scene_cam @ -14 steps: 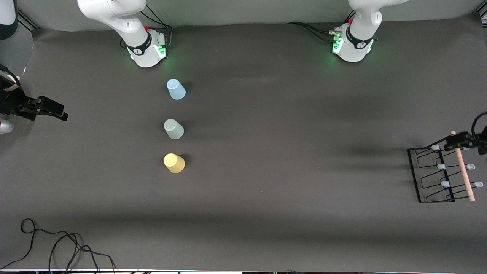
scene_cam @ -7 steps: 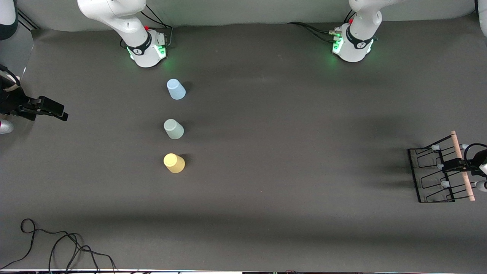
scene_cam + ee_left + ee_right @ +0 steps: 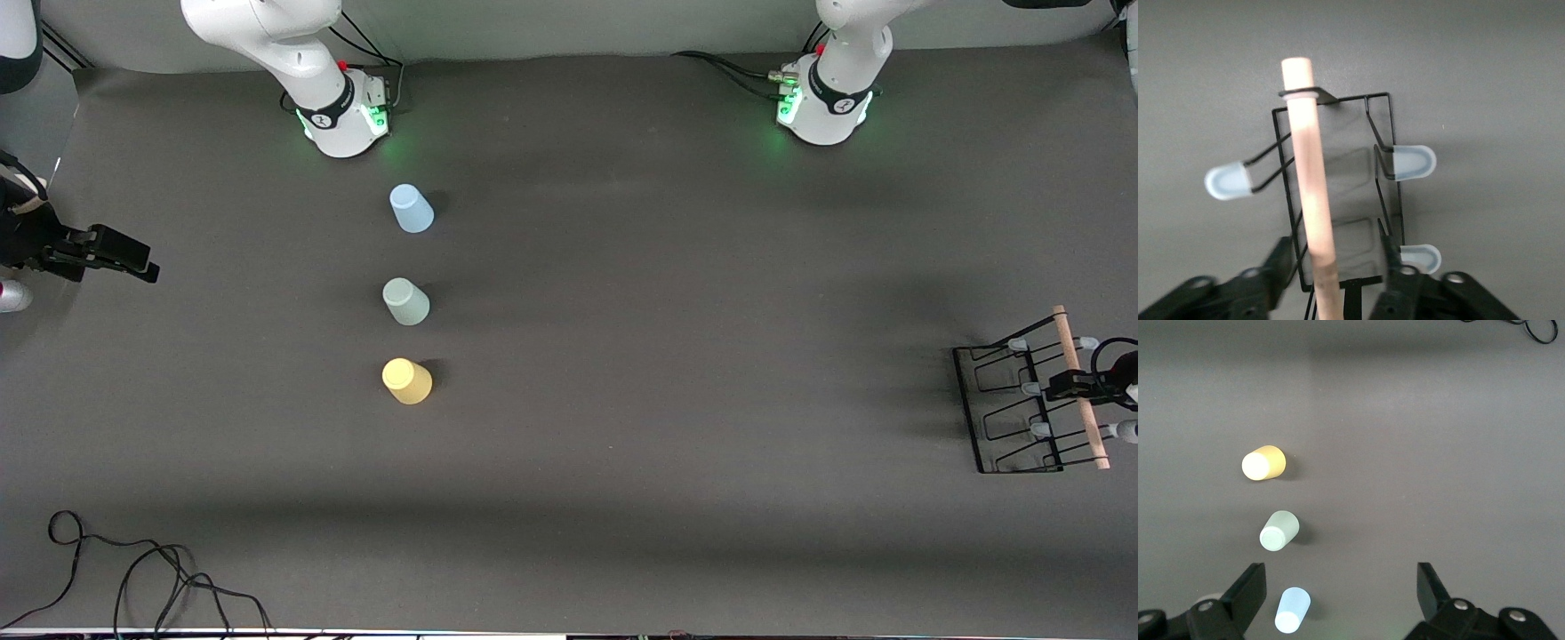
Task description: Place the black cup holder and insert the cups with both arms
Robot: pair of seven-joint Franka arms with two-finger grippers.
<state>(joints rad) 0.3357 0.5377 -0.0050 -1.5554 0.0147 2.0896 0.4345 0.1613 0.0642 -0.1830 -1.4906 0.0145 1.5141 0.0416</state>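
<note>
Worktop (image 3: 622, 356): dark grey covering, smooth, faintly shadowed in bands. Loose black cable (image 3: 133, 578) lies coiled on it in untidy loops at the corner nearest the front camera (toward the right arm's end), well apart from the right gripper (image 3: 147, 267).

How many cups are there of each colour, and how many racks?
Light blue cup: 1
Mint green cup: 1
Yellow cup: 1
Black cup holder: 1
Total: 4 things
</note>
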